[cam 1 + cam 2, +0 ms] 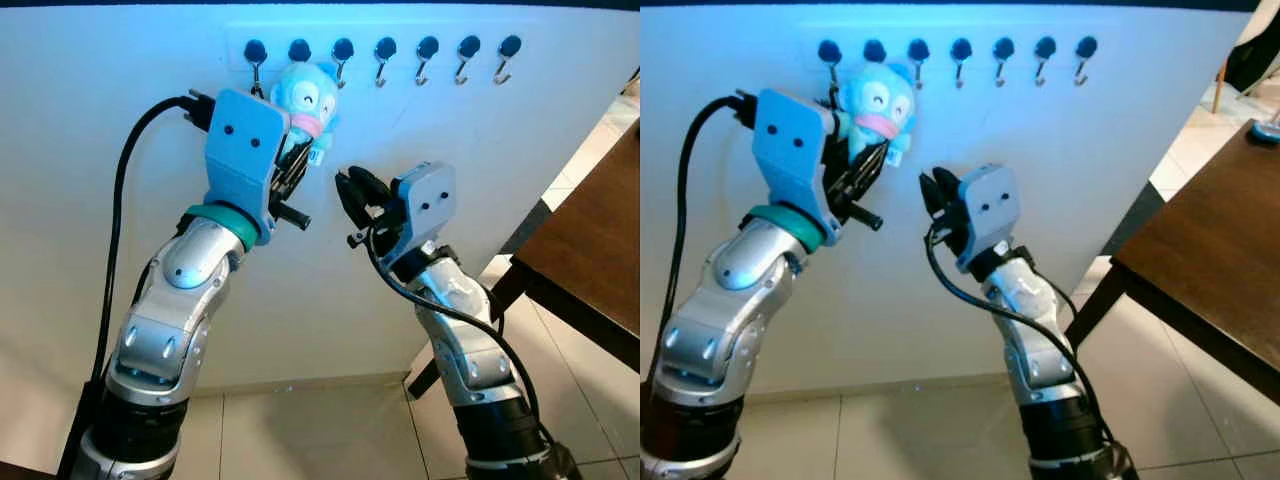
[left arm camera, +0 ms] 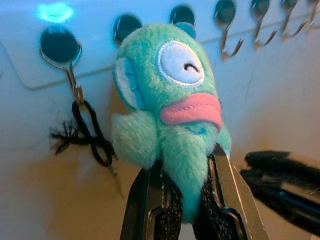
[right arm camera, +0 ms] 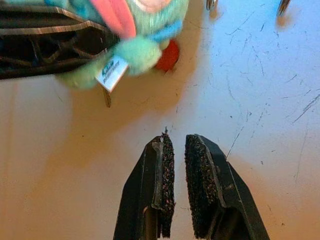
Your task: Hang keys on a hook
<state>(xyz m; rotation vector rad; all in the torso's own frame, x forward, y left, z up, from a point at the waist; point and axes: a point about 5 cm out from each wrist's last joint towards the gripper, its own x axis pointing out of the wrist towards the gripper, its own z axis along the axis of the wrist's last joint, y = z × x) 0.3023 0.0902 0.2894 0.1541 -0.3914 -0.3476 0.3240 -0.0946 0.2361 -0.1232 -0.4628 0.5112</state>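
A blue plush keychain with pink lips hangs against the white wall, just under a row of several hooks. My left gripper is shut on the plush's lower body. In the left wrist view a black cord loop hangs from the leftmost hook. The cord runs from the hook toward the plush. My right gripper is raised a little lower and to the right of the plush, slightly open with nothing between its fingers. It does not touch the plush.
A dark wooden table stands to the right, its leg near my right arm. Tiled floor runs along the base of the wall. A black cable loops from the left wrist. The other hooks carry nothing.
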